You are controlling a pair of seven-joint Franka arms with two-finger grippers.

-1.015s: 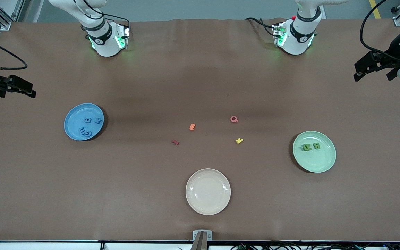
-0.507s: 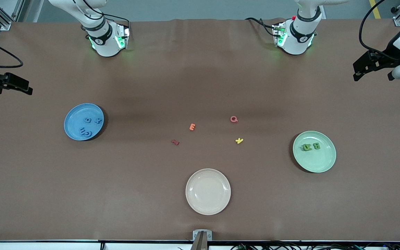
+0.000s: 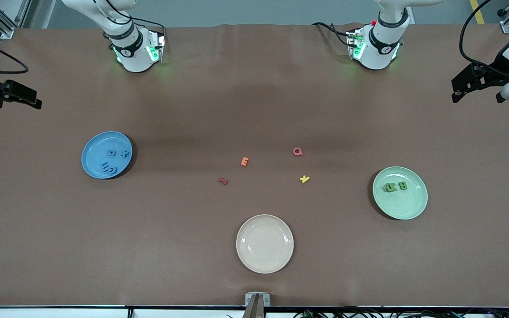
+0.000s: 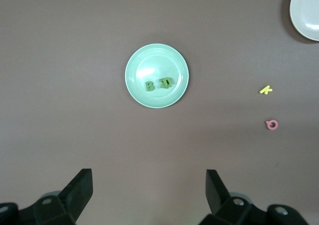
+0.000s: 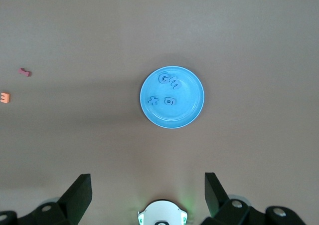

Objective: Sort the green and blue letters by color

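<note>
Showing the front view: blue letters (image 3: 112, 160) lie on the blue plate (image 3: 91, 164), green letters (image 3: 396, 186) on the green plate (image 3: 411, 207), apparently sorted; red, orange, pink and yellow letters sit mid-counter (image 3: 254, 101).
Left wrist view: left hand (image 4: 149, 190), fingers wide apart and empty, hangs high over the counter beside the green plate.
Right wrist view: right hand (image 5: 148, 192), likewise apart and empty, is still moving above the counter by the blue plate.

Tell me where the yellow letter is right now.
In the front view the yellow letter lies on the bare table near its middle, nearer the camera than the pink Q, between the red letter and the green plate.
</note>
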